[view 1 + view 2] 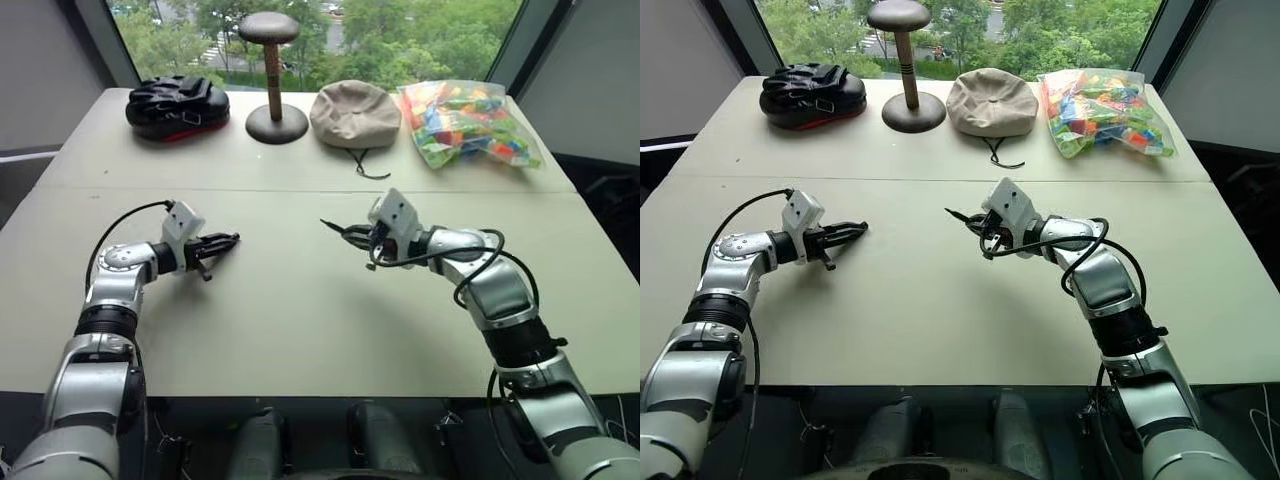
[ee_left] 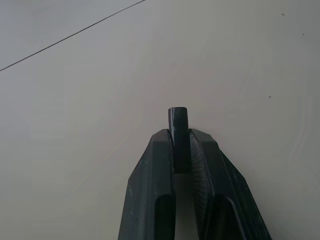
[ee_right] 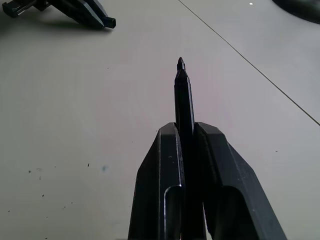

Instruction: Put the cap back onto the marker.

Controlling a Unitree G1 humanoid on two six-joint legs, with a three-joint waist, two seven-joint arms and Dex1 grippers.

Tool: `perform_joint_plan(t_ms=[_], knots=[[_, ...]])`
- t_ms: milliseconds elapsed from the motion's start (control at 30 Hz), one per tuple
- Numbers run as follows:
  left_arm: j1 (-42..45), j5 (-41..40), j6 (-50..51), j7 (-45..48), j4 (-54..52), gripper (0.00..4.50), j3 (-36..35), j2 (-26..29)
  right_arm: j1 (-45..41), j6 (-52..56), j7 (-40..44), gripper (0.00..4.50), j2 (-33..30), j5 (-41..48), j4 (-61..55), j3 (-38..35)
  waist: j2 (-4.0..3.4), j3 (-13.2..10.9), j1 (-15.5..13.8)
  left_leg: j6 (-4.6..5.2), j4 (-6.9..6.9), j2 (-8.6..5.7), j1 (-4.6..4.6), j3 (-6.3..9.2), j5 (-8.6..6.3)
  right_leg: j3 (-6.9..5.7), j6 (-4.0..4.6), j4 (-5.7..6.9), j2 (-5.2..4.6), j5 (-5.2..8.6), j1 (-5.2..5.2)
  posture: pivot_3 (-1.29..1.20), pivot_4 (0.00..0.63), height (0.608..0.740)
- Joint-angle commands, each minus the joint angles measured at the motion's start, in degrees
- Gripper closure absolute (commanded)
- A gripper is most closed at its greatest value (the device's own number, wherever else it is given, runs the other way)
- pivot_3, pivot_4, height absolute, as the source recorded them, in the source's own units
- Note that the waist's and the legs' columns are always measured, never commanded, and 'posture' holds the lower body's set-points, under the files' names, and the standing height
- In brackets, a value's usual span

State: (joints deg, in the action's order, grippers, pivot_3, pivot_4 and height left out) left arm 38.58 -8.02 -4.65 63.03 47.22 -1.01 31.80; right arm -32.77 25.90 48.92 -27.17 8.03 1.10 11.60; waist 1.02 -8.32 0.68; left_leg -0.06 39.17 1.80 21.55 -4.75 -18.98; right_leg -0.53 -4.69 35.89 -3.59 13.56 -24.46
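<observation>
Right now your left gripper (image 1: 232, 240) is pinching the cap (image 2: 178, 131) — the little black cylinder stands clamped between the two black fingers (image 2: 155, 190), its open end poking out just past their tips. You can see that gripper hovering over the near-left part of the table (image 1: 300, 330), pointing toward the right and tilted slightly down.

Your right gripper (image 1: 352, 236) has its jaws pressed onto the marker (image 3: 184, 107), which runs up between the fingers and sticks out well beyond them, pointed tip foremost. In the head views the tip (image 1: 326, 223) aims left, toward the cap. The two grippers face each other across the middle of the table, well apart, with a stretch of bare tabletop between cap and tip. From the right wrist view you can also make out the left gripper (image 3: 107, 21) in the distance, off to one side of the marker's line rather than straight ahead.

Along the far edge of the table sit four things, left to right — a black helmet (image 1: 177, 104), a dark stand with a round top (image 1: 275, 75), a beige hat (image 1: 355, 113) with its cord trailing toward you, and a clear bag of coloured blocks (image 1: 468, 120).
</observation>
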Motion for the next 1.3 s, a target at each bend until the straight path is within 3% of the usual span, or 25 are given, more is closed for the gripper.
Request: perform_joint_plan(t_ms=[33,300,467,1300], knots=[[3.0,-0.6,-2.3,1.4,-3.4,4.47,0.5,-1.6,-2.7,-7.5,4.1,4.5,-0.8,0.7,4.7,-1.1,0.0,0.0,0.1,0.0,0.0,0.0,0.0,0.0,0.0,0.0,0.0,0.0,0.01,0.0,0.0,0.0,0.15,0.74],[4.6,-1.5,-2.9,2.4,-3.7,4.47,1.3,-9.1,-5.8,-17.4,6.0,4.5,-2.3,-2.4,15.8,-1.0,0.0,0.0,0.2,-0.01,-0.01,0.02,-0.02,-0.01,0.01,0.0,-0.01,0.01,0.05,0.0,0.0,0.0,0.15,0.74],[5.4,-1.3,-2.9,2.9,-4.2,4.47,2.3,-11.1,-6.0,-19.4,6.5,4.5,-2.4,-3.5,17.4,-0.8,-0.01,0.0,0.2,-0.01,-0.01,0.02,-0.03,-0.01,0.01,0.01,-0.01,0.01,0.05,0.0,-0.01,0.0,0.15,0.74],[6.3,-0.1,-3.5,3.3,-3.8,4.47,3.6,-14.3,-6.3,-20.0,6.9,4.5,-0.5,-5.3,15.4,0.1,-0.01,0.0,0.1,-0.03,0.0,0.02,-0.03,0.01,0.02,0.01,-0.01,0.01,0.04,0.0,-0.01,0.0,0.15,0.74]])
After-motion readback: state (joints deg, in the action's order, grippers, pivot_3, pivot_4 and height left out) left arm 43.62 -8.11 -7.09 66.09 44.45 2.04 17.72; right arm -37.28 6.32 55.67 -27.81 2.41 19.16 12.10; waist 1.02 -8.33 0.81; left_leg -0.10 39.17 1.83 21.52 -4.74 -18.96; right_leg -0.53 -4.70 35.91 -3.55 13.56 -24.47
